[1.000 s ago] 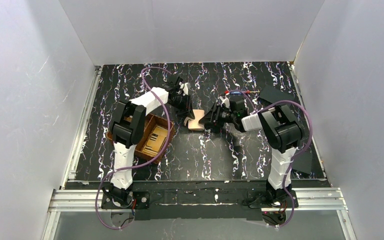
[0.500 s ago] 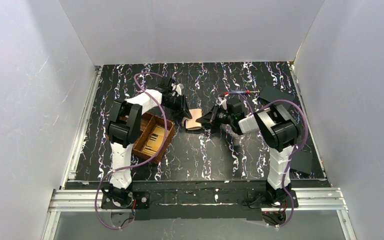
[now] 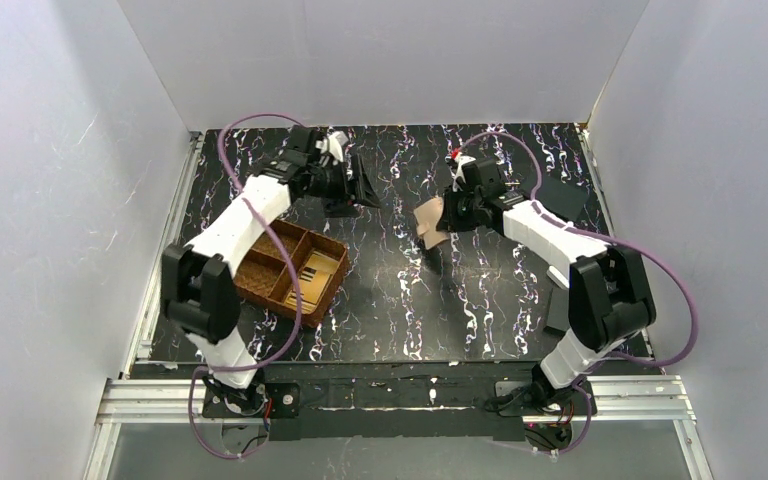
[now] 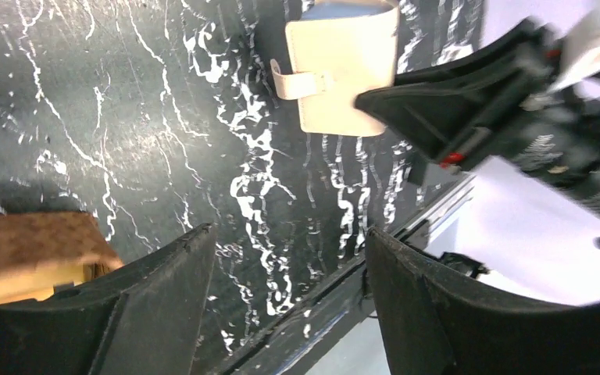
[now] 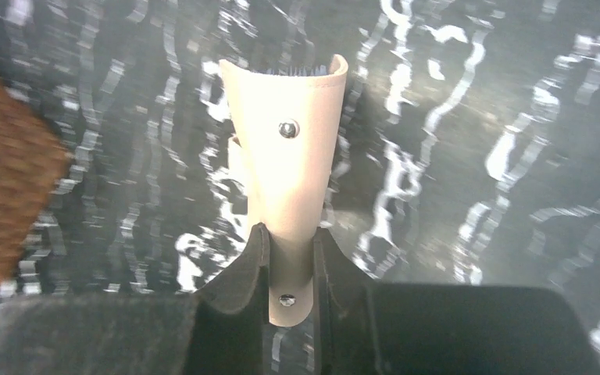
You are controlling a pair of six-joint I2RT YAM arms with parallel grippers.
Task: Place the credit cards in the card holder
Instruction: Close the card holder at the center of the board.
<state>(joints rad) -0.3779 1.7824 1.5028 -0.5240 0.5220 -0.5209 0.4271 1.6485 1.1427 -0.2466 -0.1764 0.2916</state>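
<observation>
The cream card holder [image 3: 427,222] hangs above the table's middle. My right gripper [image 3: 447,212] is shut on it. In the right wrist view the holder [image 5: 289,148] stands up from between the black fingers [image 5: 238,273], its edge opposite the snap tab pinched in my right gripper [image 5: 289,254]. A pale bluish edge [image 4: 344,9] shows at the holder's [image 4: 348,70] far end. My left gripper [image 3: 358,187] is at the back left, apart from the holder. My left gripper [image 4: 289,262] stands open with nothing between its fingers. Tan credit cards [image 3: 315,275] lie in the tray's right compartment.
The brown woven three-compartment tray [image 3: 265,275] sits at the left, near the left arm, and shows in the wrist views [image 4: 35,246] [image 5: 4,180]. A black flat plate [image 3: 563,192] lies at the back right. White walls stand on three sides.
My left gripper has let go of the holder, opened and drawn back to the rear left. My right gripper has carried the holder up and to the right.
</observation>
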